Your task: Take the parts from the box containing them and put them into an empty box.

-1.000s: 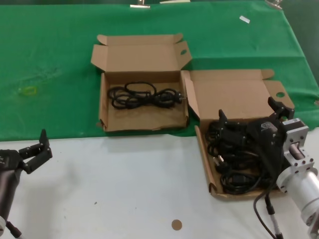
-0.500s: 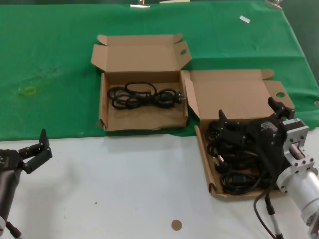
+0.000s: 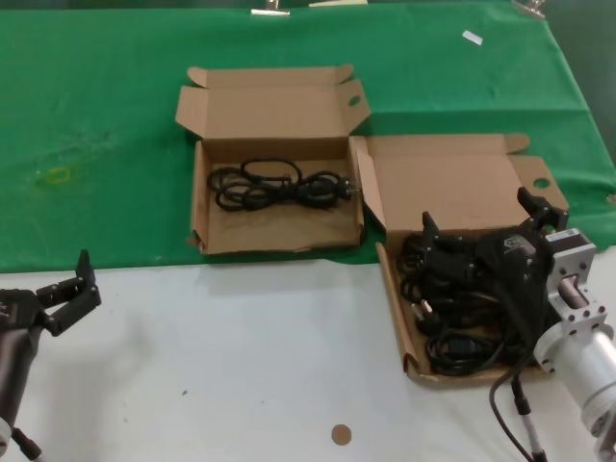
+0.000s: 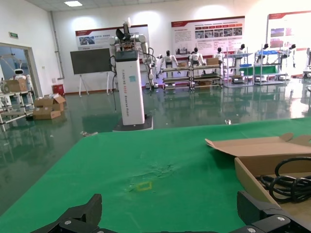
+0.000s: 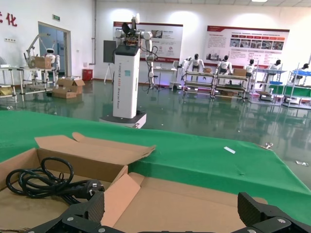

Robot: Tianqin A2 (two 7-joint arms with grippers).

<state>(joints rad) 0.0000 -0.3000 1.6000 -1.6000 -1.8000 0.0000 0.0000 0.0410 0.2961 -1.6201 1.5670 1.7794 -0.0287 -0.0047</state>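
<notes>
The box with the low front wall (image 3: 397, 318) lies at the right and holds several black coiled cables (image 3: 452, 322). Its wide lid (image 3: 452, 188) lies open behind it and also shows in the right wrist view (image 5: 204, 204). My right gripper (image 3: 481, 217) is open and empty, hovering over the back of this box, above the cables. The squarer box (image 3: 279, 236) stands to the left on the green cloth with one black cable (image 3: 274, 186) in it, which both wrist views also show (image 5: 48, 182) (image 4: 291, 182). My left gripper (image 3: 65, 287) is open and empty at the near left.
A green cloth (image 3: 96, 125) covers the far half of the table, and the near half is white (image 3: 241, 356). A small brown disc (image 3: 341, 435) lies on the white near the front. The squarer box's lid (image 3: 269, 101) stands open behind it.
</notes>
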